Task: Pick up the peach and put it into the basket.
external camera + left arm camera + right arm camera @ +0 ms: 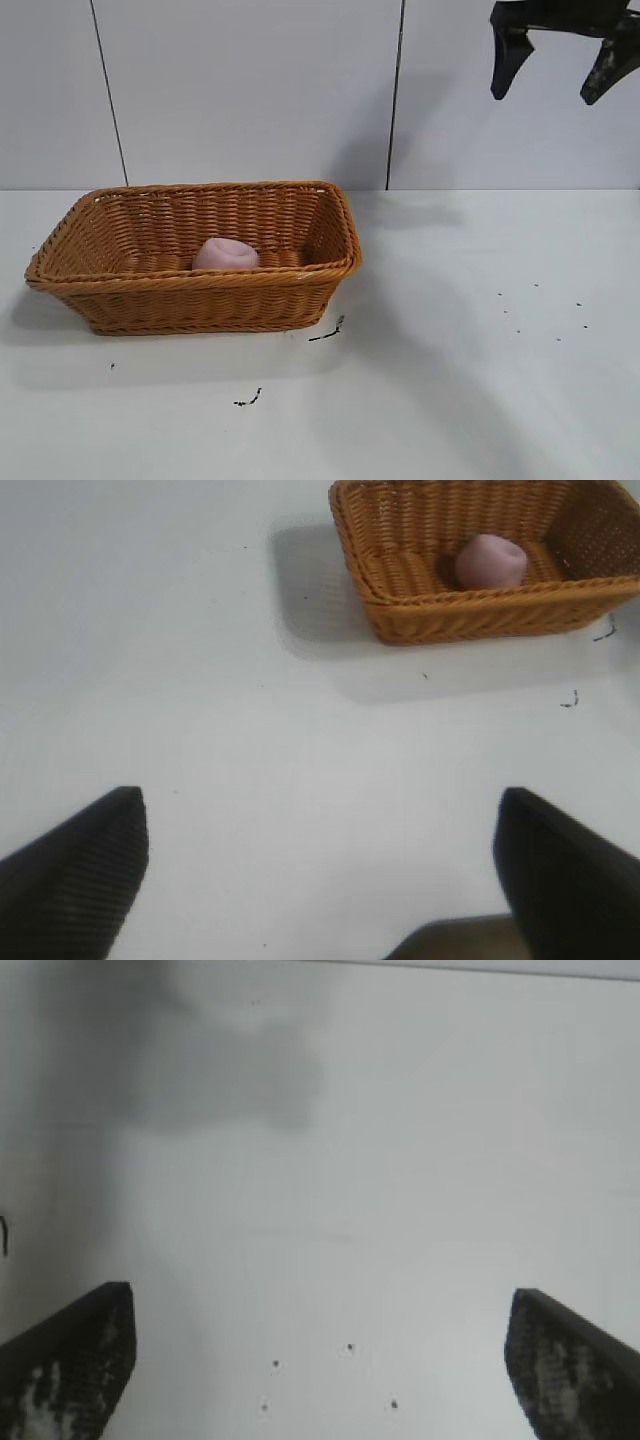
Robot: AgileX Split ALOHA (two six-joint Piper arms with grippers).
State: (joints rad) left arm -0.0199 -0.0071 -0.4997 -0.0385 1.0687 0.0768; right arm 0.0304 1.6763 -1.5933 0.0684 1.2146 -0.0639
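So the peach (226,254) is sitting in the basket (150,295) right now, down on the floor of it near the front wall, roughly mid-length. Looks to me like the job is basically done.

My right gripper (553,72) is way up high at the upper right of the exterior view, well apart from the basket, fingers spread wide with nothing between them. Its wrist cam just shows bare white table (400,1210) and a few dark specks. The left gripper (320,870) hangs over empty tabletop too, also spread wide and empty, with the basket and peach off in the distance.

On handling, my guess only: the peach looks matte and a bit lumpy, like a soft foam or clay prop, so probably light and slightly squishy, not slippery. If I had to grab it again I'd come straight down over the rounded middle and pinch across the widest part, staying off the pointy tip so it doesn't roll out. The front wall is close to it, so I'd line the fingers up along the basket's length. The wicker looks stiff and light, so a bump might shove it.
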